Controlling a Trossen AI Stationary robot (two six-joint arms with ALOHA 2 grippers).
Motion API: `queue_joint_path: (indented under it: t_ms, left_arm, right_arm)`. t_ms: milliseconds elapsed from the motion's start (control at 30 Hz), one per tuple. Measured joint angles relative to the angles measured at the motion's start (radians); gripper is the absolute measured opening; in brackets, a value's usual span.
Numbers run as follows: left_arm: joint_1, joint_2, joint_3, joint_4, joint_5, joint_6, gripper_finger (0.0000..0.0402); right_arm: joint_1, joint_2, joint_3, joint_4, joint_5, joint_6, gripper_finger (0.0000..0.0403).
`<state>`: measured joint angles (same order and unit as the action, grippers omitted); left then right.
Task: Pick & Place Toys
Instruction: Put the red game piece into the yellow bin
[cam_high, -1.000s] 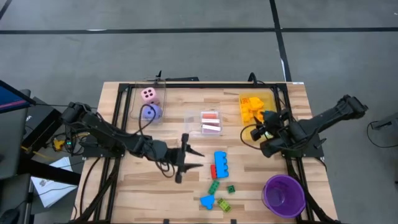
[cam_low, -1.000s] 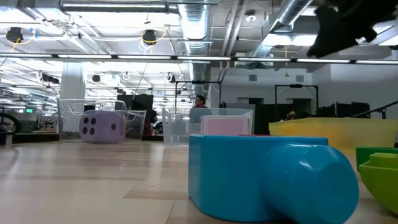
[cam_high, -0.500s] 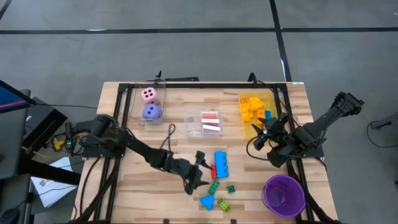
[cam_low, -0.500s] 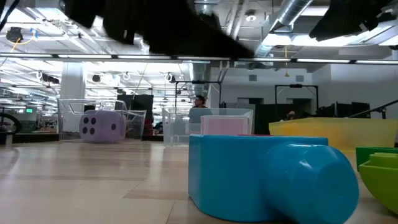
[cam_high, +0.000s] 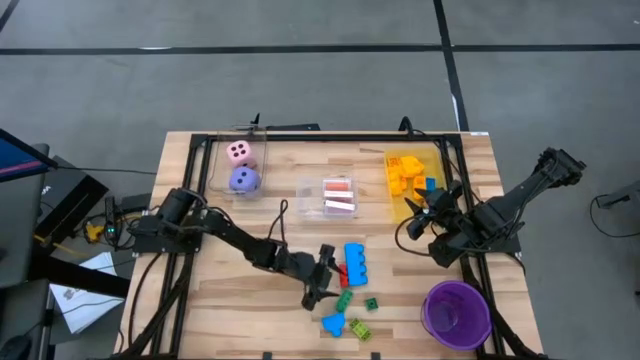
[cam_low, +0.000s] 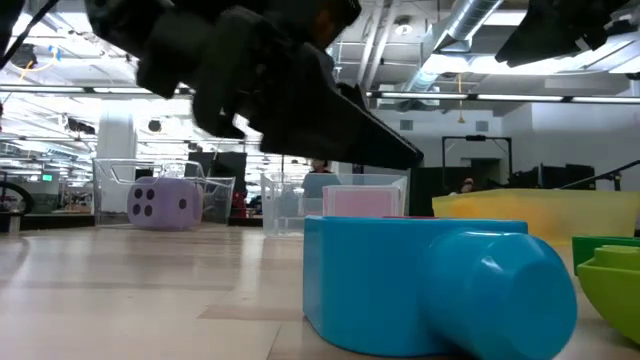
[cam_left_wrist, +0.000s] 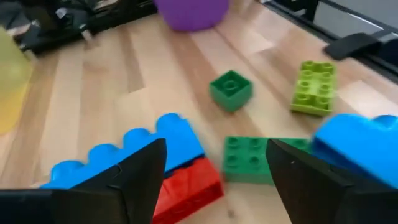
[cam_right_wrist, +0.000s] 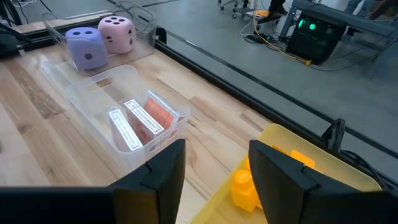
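Loose toy bricks lie on the wooden table near its front middle: a long blue brick (cam_high: 355, 262), a red brick (cam_high: 343, 276), green bricks (cam_high: 343, 300) and a blue piece (cam_high: 333, 323). My left gripper (cam_high: 328, 275) is low over the table and open. In its wrist view the left gripper (cam_left_wrist: 216, 149) stands with one finger before the blue brick (cam_left_wrist: 180, 134) and red brick (cam_left_wrist: 189, 186), the other beside a flat green brick (cam_left_wrist: 249, 158). My right gripper (cam_high: 425, 203) hangs open and empty above the yellow bin (cam_high: 413, 175), which holds yellow bricks (cam_right_wrist: 244, 186).
A clear bin (cam_high: 340, 197) with pink-backed cards stands mid-table. A pink die (cam_high: 239, 152) and a purple die (cam_high: 243, 180) sit in a clear bin at the far left. The purple cup (cam_high: 457, 312) stands at the near right. A small green cube (cam_left_wrist: 231, 90) and a lime brick (cam_left_wrist: 314, 87) lie beyond my left fingers.
My left gripper has come down and gone toward the table's right and near edges, from bare wood left of the bricks to the red and blue bricks, tipping further downward. The bricks have not moved.
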<state>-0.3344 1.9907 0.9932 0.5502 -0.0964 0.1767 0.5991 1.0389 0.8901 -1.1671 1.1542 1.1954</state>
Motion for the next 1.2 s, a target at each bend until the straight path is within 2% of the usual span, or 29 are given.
queue_joint_path:
  t_ms: [200, 333, 467, 1200]
  left_arm:
    - [0.038, 0.0, 0.0, -0.002, 0.014, -0.012, 0.0258]
    - [0.055, 0.003, 0.0, -0.003, 0.083, -0.057, 0.0253]
    - [0.061, 0.006, 0.0, -0.009, 0.104, -0.063, 0.025]
    - [0.089, 0.041, 0.001, 0.001, 0.103, -0.085, 0.025]
  right_arm:
    - [0.001, 0.0, 0.0, 0.0, 0.0, -0.002, 0.017]
    - [0.001, 0.0, 0.0, -0.002, -0.001, -0.002, 0.017]
    - [0.001, 0.0, 0.0, -0.002, -0.001, -0.002, 0.017]
    - [0.001, 0.0, -0.001, -0.003, -0.005, -0.002, 0.017]
